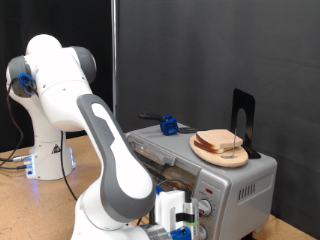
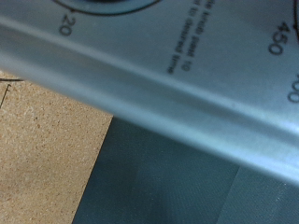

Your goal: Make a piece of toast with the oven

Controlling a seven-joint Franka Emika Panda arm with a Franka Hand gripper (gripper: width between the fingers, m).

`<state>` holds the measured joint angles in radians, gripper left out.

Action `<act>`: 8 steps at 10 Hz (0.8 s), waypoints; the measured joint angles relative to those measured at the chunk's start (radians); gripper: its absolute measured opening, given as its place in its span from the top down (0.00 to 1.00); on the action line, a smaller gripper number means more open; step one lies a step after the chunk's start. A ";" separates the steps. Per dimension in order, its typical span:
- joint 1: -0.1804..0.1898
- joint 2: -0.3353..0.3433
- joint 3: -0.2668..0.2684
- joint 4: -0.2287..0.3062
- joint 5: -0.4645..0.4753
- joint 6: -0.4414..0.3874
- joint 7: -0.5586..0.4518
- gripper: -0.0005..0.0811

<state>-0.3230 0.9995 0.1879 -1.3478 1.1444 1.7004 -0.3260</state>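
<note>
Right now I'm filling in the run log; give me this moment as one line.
gripper: low at oven front, by knobs | pieces of toast: on wooden plate atop oven | wrist view: dial markings close up

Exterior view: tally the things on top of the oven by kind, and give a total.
Pieces of toast: 2
Round wooden plate under them: 1
Blue object: 1
Black upright stand: 1
Total: 5

All sit on the oven. The gripper is low at the oven's front, by the knobs; it holds none of them.
</note>
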 joint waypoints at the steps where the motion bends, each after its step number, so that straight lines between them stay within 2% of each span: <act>1: 0.000 0.000 0.000 -0.001 0.001 0.001 0.000 0.00; 3: 0.000 0.000 0.001 -0.001 0.003 0.007 0.000 0.04; 4: 0.002 0.000 0.002 -0.002 0.003 0.011 0.001 0.27; 5: 0.004 0.000 0.002 -0.003 0.003 0.016 0.002 0.27; 6: 0.005 0.000 0.002 -0.003 0.003 0.018 0.002 0.49; 7: 0.005 0.000 0.002 -0.003 0.003 0.018 0.003 0.66; 8: 0.005 0.000 0.003 -0.003 0.005 0.018 0.003 0.66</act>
<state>-0.3180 0.9995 0.1907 -1.3512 1.1490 1.7187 -0.3230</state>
